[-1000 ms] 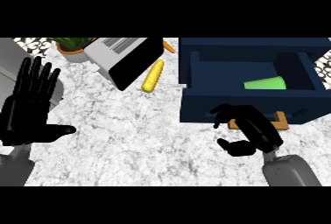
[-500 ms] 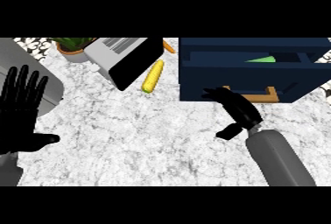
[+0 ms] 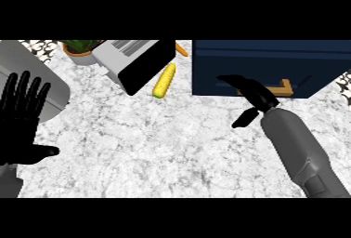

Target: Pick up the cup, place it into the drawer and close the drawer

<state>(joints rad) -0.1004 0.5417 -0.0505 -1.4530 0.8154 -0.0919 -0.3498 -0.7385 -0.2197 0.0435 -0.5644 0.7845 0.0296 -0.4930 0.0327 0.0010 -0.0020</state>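
Cup: does not show in the head view, so its place cannot be told.

Drawer [image 3: 267, 69]: navy, at the far side of the right fingertips. Its interior is out of sight. A wooden handle [image 3: 284, 88] sits just beside the fingers, on the side away from the thumb.

Right hand [image 3: 250, 90]: released, holding nothing. The fingers are stretched out with their tips against the navy front, and the thumb points down and to the left, apart from the fingers.

Left hand [image 3: 21, 121]: resting at the view's left edge, fingers straight and spread, thumb out to the side, holding nothing.

Counter [image 3: 158, 144]: white and grey marble, under both hands.

Corn cob [image 3: 163, 80]: yellow, lying well apart from the right fingertips, between the two hands.

Carrot [image 3: 181, 49]: orange, only its end showing, beyond the cob.

Grey and black slab [image 3: 133, 60]: tilted, just beside the cob.

Potted plant [image 3: 81, 49]: beyond the left fingertips, near the slab.
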